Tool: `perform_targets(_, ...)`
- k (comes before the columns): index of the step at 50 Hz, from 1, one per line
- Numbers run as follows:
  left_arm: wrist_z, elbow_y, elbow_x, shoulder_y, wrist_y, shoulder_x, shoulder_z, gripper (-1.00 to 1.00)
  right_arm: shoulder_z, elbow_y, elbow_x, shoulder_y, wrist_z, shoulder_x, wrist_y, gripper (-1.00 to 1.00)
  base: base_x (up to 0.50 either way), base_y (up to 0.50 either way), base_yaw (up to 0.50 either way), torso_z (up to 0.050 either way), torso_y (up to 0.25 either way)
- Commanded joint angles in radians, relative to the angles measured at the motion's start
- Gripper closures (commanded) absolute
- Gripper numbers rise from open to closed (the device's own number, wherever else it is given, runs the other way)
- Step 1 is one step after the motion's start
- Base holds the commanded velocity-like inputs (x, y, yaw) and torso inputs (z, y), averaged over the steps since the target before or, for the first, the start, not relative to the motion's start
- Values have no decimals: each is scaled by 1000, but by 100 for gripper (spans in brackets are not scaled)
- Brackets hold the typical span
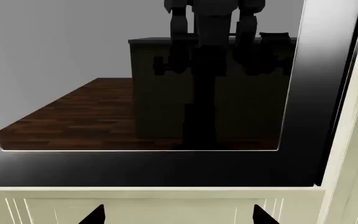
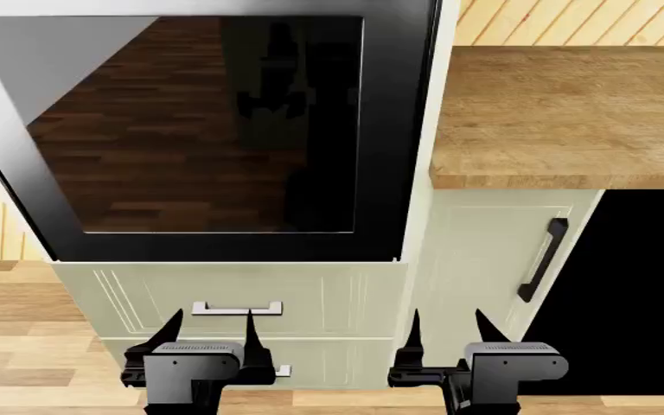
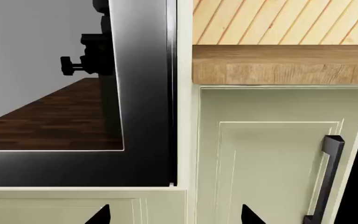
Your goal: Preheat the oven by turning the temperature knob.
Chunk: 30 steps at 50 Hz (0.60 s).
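The oven (image 2: 392, 130) fills the upper left of the head view, its dark glass door (image 2: 194, 121) mirroring a wood floor and my own body. The temperature knob is out of view in every frame. My left gripper (image 2: 212, 333) hangs open below the oven, in front of the cream drawer, and holds nothing. My right gripper (image 2: 448, 333) is open too, level with it and further right. In the left wrist view the open gripper (image 1: 179, 215) faces the oven's lower frame (image 1: 166, 168). In the right wrist view the open gripper (image 3: 174, 215) faces the oven's lower right corner (image 3: 148, 93).
Under the oven is a cream drawer with a silver handle (image 2: 238, 308). To the right stand a cream cabinet door with a dark bar handle (image 2: 542, 259), a wooden countertop (image 2: 563, 112) above it and a black panel (image 2: 643, 285). Light wood floor (image 2: 9, 363) lies below.
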Motion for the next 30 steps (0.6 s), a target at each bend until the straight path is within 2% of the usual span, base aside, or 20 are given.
perform_targets(1,-19,-1,-15,0,0,-16,19,-100,-19,0,15,0,21,15,1,-100,0,0,0,0,0)
perform_targets(19,-67,-2,-60,-1,5,-60,69,-100,-75,22,18,4,97,62,-12,-100,0,0,0,0,0)
perform_targets(25,-77,56,-31,33,26,-70,113,-100,-88,-27,-7,-8,129,75,-19,-100,0,0,0,0,0)
perform_targets(30,-87,156,-13,64,18,-72,149,-100,-107,-154,-21,-31,147,75,-20,-100,0,0,0,0,0)
